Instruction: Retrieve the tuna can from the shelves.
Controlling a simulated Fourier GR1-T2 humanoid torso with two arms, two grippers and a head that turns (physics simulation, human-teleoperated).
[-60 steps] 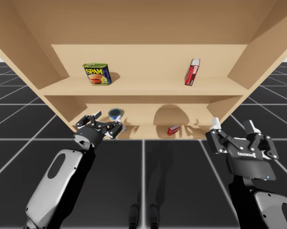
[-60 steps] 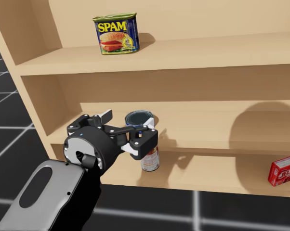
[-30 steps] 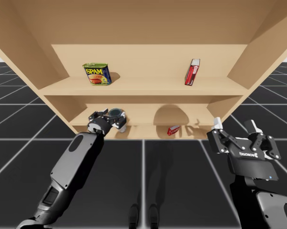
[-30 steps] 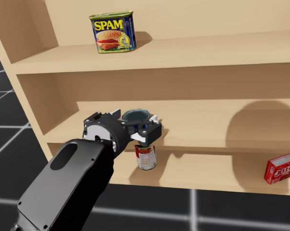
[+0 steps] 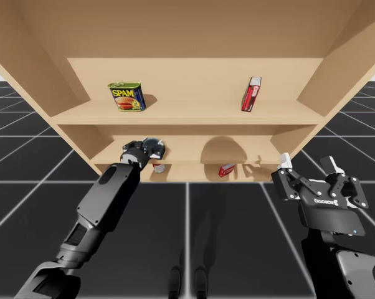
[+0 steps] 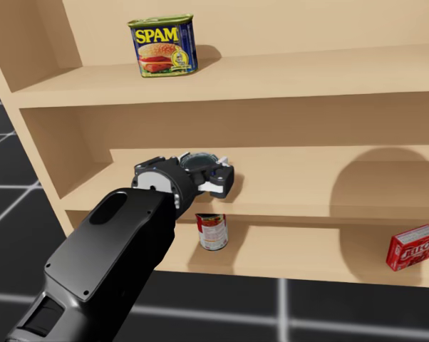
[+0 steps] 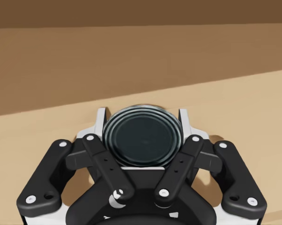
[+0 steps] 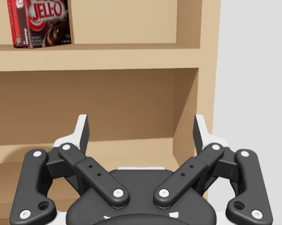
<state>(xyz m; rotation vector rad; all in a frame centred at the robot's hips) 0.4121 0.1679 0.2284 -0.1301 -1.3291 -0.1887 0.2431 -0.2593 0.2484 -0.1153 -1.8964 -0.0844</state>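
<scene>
On the top shelf [image 6: 307, 75] of the shelves [image 5: 187, 115], at the far left, a blue-and-yellow rectangular tin [image 6: 163, 48] is seen standing, well apart from the work. Below it, toward the left end of the middle shelf [image 6: 307, 192], the tuna can [image 7: 142, 136] is found lying flat with its dark lid upward. It is enclosed by the left claw [image 7: 141, 123], whose two white fingers [image 7: 101, 123] are laid against its rim from the left and the right, so the can is judged to be gripped. The grasp is therefore taken as made, and the withdrawal is judged to be the step in hand. A level pull toward the near side is called for, low enough to clear the board above and firm enough that the shallow can is not let slip. Directly beneath, on the lowest shelf [image 6: 307, 256], a red-and-white round can [image 6: 212, 231] is stood upright, and it should be left untouched as the arm is drawn back. Further right, an upright red box [image 5: 251, 93] is set on the top shelf and a small red box [image 6: 412, 247] on the lowest one. At the far right, the right claw [image 8: 141, 136] is held wide and empty before the right end of the shelves, well apart from the tuna can.
</scene>
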